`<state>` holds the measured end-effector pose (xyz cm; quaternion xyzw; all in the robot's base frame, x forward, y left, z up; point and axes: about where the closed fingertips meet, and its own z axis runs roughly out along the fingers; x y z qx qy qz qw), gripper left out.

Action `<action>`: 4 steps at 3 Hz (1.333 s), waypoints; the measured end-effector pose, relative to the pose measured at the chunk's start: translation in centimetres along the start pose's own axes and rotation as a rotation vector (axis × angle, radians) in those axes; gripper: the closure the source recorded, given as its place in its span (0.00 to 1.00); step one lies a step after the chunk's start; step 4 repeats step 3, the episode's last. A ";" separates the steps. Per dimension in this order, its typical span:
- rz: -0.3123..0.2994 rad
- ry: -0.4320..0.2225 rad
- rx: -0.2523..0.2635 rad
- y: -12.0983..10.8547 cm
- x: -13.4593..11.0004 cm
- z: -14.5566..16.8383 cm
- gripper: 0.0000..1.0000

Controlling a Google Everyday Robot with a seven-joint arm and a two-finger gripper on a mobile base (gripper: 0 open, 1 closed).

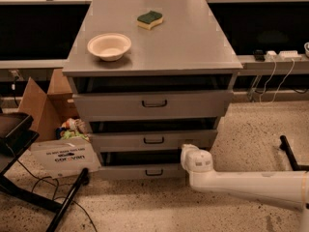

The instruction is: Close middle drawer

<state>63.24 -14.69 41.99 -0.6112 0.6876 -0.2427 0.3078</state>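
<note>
Low, jaws beside middle drawer (153,140).

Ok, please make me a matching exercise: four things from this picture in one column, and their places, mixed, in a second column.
1. round beige bowl
2. green and yellow sponge
3. brown cardboard box
4. white robot gripper

A. on the floor, left of the grey metal cabinet
B. by the wide grey middle drawer, at its front's right end
C. cabinet top, back centre
D. cabinet top, front left

Pairs: 1-D, 2-C, 3-A, 4-B
</note>
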 end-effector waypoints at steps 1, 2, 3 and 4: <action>-0.121 0.144 -0.072 1.6 4.9 -7.1 0.86; -0.343 0.331 -0.152 2.6 8.6 -14.6 1.00; -0.400 0.563 -0.167 -0.1 12.9 -23.0 1.00; -0.400 0.563 -0.167 -0.1 12.9 -23.0 1.00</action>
